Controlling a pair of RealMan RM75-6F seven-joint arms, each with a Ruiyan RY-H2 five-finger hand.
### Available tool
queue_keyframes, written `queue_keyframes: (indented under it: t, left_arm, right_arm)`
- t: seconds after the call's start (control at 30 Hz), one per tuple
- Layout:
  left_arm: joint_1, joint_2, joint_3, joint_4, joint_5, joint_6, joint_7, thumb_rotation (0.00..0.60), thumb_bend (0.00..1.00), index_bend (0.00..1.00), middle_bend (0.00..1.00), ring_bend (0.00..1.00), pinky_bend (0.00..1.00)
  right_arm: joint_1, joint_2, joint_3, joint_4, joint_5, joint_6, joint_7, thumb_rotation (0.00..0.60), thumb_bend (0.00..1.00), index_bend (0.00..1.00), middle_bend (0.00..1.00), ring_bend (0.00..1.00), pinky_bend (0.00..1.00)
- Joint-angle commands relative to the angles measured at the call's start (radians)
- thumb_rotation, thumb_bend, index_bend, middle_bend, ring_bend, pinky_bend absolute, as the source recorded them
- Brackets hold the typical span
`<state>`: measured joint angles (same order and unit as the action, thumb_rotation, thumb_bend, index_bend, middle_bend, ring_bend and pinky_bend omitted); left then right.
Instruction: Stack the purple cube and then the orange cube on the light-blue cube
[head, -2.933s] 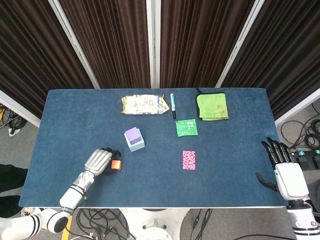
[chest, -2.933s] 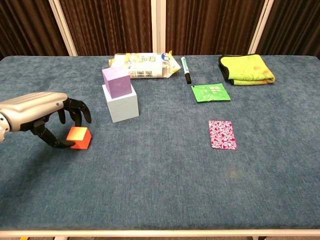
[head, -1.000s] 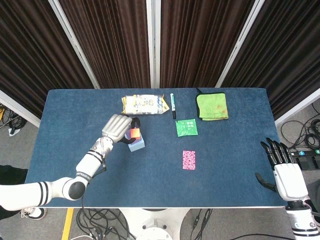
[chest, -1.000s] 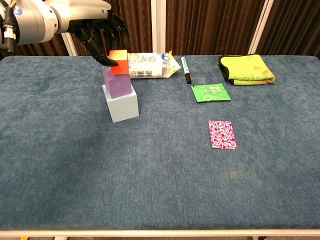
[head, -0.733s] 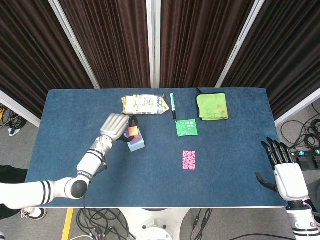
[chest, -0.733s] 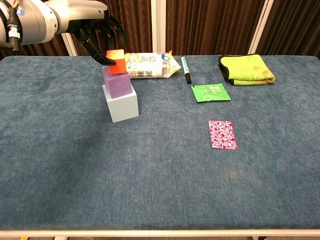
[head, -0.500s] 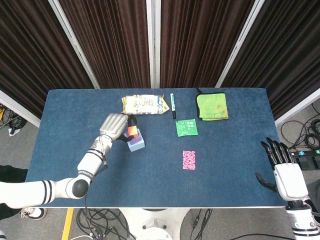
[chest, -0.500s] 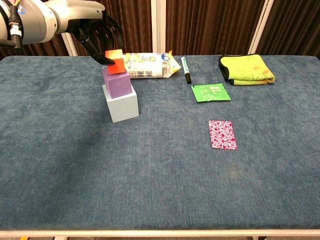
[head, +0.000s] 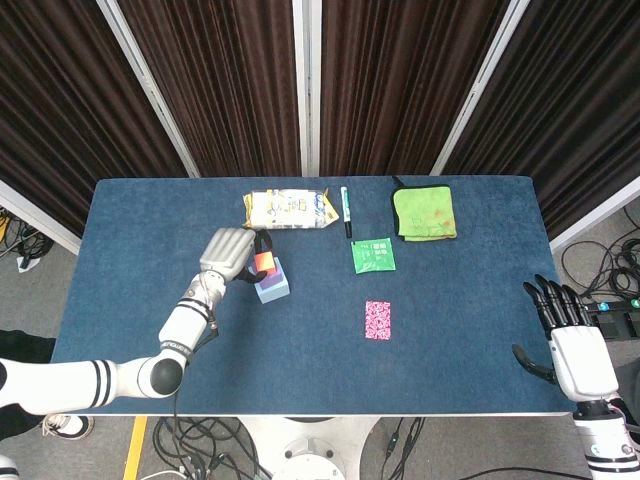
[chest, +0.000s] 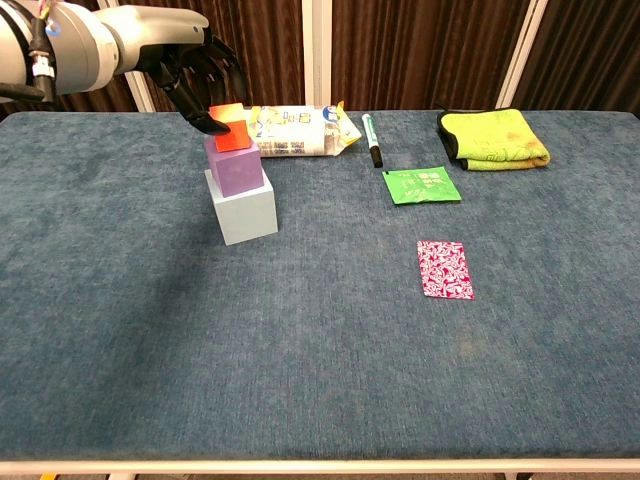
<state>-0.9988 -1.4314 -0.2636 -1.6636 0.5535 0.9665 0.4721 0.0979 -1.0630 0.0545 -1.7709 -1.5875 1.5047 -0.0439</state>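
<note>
Showing L hand (chest: 196, 82) pinching orange cube (chest: 230, 128) w/ fingers curled round it, cube at top of purple cube (chest: 234, 166); contact w/ it can't be told. Purple cube sits on light-blue cube (chest: 244, 211), the landmark here. Snack pack (chest: 296, 130) just behind landmark; green pen (chest: 371, 139), green sachet (chest: 421, 186), pink card (chest: 444, 268), folded green cloth (chest: 495, 138) to its right. R hand (head: 565, 335) far right of landmark, off table (chest: 320, 360) edge, fingers spread, holding nothing.

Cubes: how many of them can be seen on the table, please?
3, all in one stack: the light-blue cube at the bottom, the purple cube on it, and the orange cube on top, gripped by the left hand.
</note>
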Motion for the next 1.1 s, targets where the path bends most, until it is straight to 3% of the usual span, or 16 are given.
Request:
queue_keyframes:
  t: [0.03,0.27,0.43,0.53,0.7,0.8,0.9,0.97,1.07,1.1]
  left_arm:
    - [0.000,-0.001,0.003,0.003,-0.002,0.001,-0.002,0.600,0.30,0.44,0.62,0.41,0.40]
    - [0.001,0.005,0.011,0.003,-0.015,-0.012,-0.010,0.600,0.26,0.39,0.58,0.40,0.39]
    - [-0.001,0.034,0.011,-0.015,-0.033,-0.056,-0.031,0.600,0.13,0.25,0.33,0.28,0.34]
    - [0.002,0.043,0.007,-0.020,-0.026,-0.054,-0.046,0.600,0.10,0.22,0.24,0.24,0.31]
    - [0.023,0.098,0.018,-0.070,0.004,-0.030,-0.054,0.600,0.09,0.22,0.24,0.23,0.30]
    - [0.068,0.162,0.059,-0.128,0.053,0.011,-0.048,0.600,0.09,0.22,0.24,0.23,0.30]
    - [0.146,0.234,0.149,-0.183,0.208,0.103,-0.015,0.600,0.09,0.22,0.24,0.23,0.30]
    - [0.225,0.264,0.238,-0.184,0.432,0.213,0.002,0.600,0.09,0.22,0.24,0.22,0.30]
    - [0.339,0.259,0.359,-0.076,0.746,0.389,0.002,0.600,0.09,0.22,0.24,0.21,0.30]
    - [0.368,0.255,0.386,-0.041,0.804,0.427,0.003,0.600,0.09,0.23,0.24,0.21,0.30]
  right_arm:
    - [0.000,-0.003,0.000,0.005,-0.009,0.007,0.004,0.600,0.18,0.00,0.00,0.00,0.00]
    - [0.001,-0.008,0.002,0.014,-0.017,0.014,0.007,0.600,0.18,0.00,0.00,0.00,0.00]
    - [0.003,-0.005,0.003,0.008,-0.016,0.010,0.004,0.600,0.18,0.00,0.00,0.00,0.00]
    - [0.003,-0.003,0.004,0.005,-0.012,0.009,0.004,0.600,0.18,0.00,0.00,0.00,0.00]
    - [0.003,0.001,0.003,0.003,-0.013,0.008,0.006,0.600,0.18,0.00,0.00,0.00,0.00]
    - [0.002,0.004,0.002,0.001,-0.014,0.010,0.011,0.600,0.18,0.00,0.00,0.00,0.00]
    - [0.000,0.005,0.003,0.003,-0.019,0.018,0.021,0.600,0.18,0.00,0.00,0.00,0.00]
    - [-0.003,0.003,0.003,0.007,-0.022,0.024,0.023,0.600,0.18,0.00,0.00,0.00,0.00]
    - [-0.003,-0.002,0.000,0.008,-0.024,0.022,0.013,0.600,0.18,0.00,0.00,0.00,0.00]
    - [-0.002,-0.003,-0.001,0.007,-0.024,0.020,0.008,0.600,0.18,0.00,0.00,0.00,0.00]
